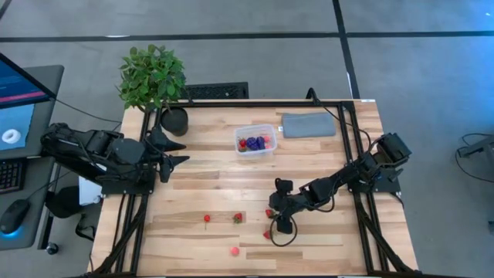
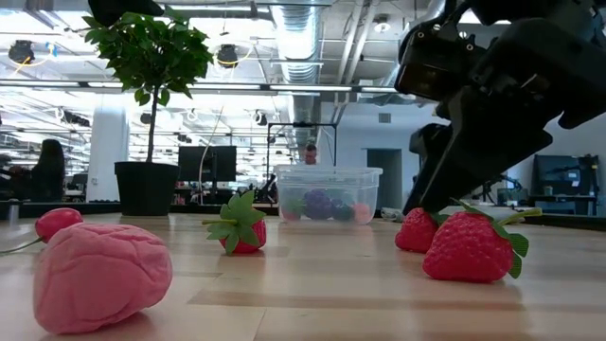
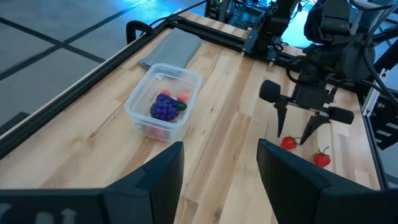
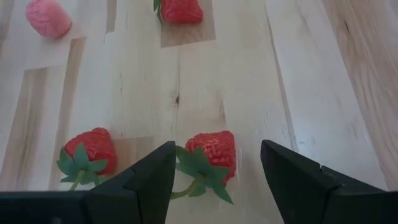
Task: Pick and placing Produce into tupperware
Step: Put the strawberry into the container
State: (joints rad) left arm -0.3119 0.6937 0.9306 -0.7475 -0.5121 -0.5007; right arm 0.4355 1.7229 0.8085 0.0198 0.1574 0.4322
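1. The strawberry (image 4: 211, 149) the right gripper (image 4: 214, 171) is going for looks like a tiny, light plastic toy with a bumpy, firm body and a floppy green top. I would judge it easy to knock away or squirt out of a pinch, so the fingers should close across the red body, not the leaves.
2. That strawberry is lying on the table (image 1: 324, 162) right between the spread fingers in the right wrist view, its green top pointing back toward the wrist. The jaws are standing apart on either side of it, gripping nothing yet.
3. A second strawberry (image 4: 90, 152) is sitting just beside it, outside one finger, near enough to get nudged.
4. More produce is scattered along the near side of the table: another strawberry (image 1: 238, 218), a small red piece (image 1: 207, 218) and a pink piece (image 1: 234, 250).
5. The tupperware (image 1: 255, 140) is waiting toward the far side, left of the grey pad (image 1: 309, 125), already holding a purple piece and some red ones.
6. The left gripper (image 1: 179, 151) is hanging at the left, by the potted plant (image 1: 152, 77), fingers parted and empty.
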